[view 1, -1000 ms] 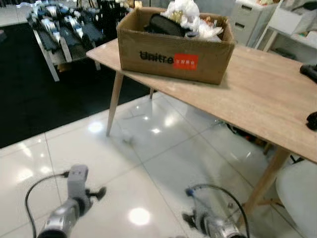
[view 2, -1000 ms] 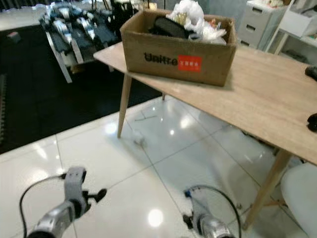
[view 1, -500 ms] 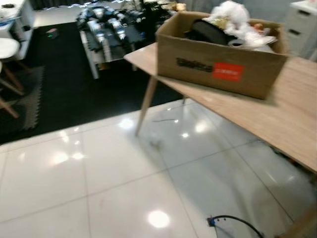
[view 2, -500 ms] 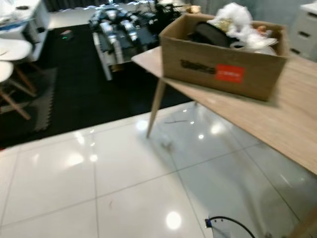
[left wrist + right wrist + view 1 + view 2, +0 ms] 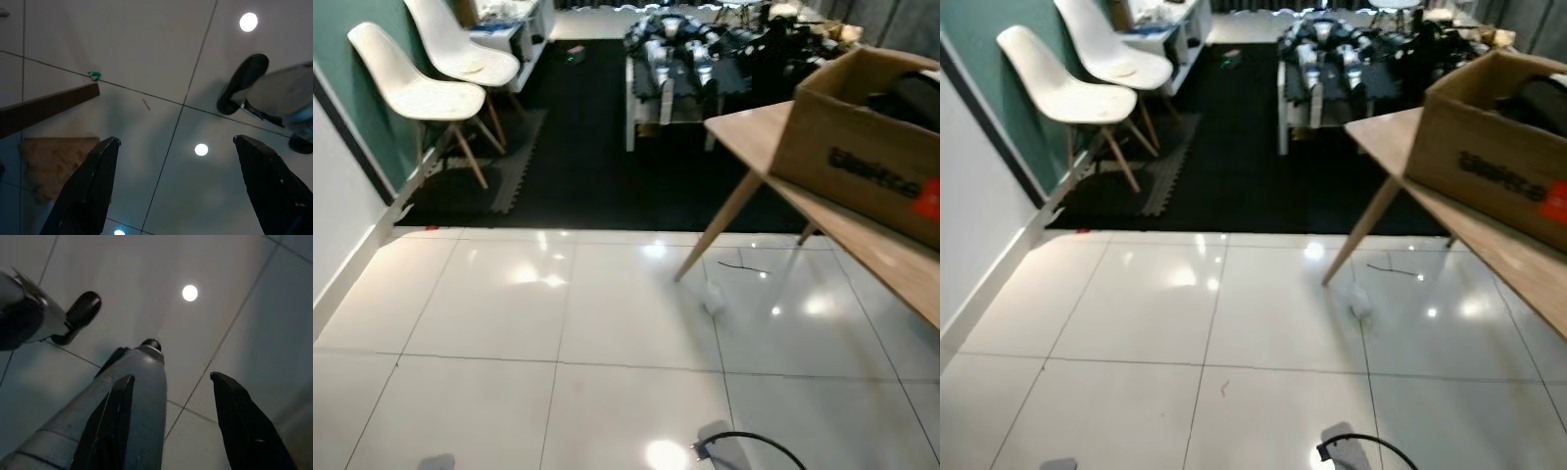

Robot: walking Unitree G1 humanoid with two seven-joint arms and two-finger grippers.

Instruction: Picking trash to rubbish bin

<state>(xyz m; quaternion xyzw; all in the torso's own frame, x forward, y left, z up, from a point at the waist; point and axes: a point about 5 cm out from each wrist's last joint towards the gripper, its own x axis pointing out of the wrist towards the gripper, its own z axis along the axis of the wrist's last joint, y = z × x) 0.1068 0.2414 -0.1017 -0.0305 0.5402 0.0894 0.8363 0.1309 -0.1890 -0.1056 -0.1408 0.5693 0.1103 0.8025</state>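
A small white crumpled scrap (image 5: pixel 1359 302) lies on the glossy white floor tiles beside the wooden table's leg (image 5: pixel 1363 225). My left gripper (image 5: pixel 176 141) hangs open over the floor, nothing between its fingers; a tiny green scrap (image 5: pixel 94 75) lies on the tiles beyond it, and my own foot (image 5: pixel 274 95) stands nearby. My right gripper (image 5: pixel 171 377) is open too, hanging beside my grey leg (image 5: pixel 127 396) above the tiles. A black cable loop (image 5: pixel 749 446) of my right arm shows at the bottom edge of the head views.
A cardboard box (image 5: pixel 867 157) with a dark object inside sits on the wooden table (image 5: pixel 759 132) at right. Two white chairs (image 5: pixel 421 93) stand against the green wall at left. A black mat (image 5: pixel 607 157) with a low rack of robot parts (image 5: pixel 680 59) lies behind.
The camera has swung left: table and box have shifted to the right edge, chairs and wall have come into view. Both arms have dropped below the head views.
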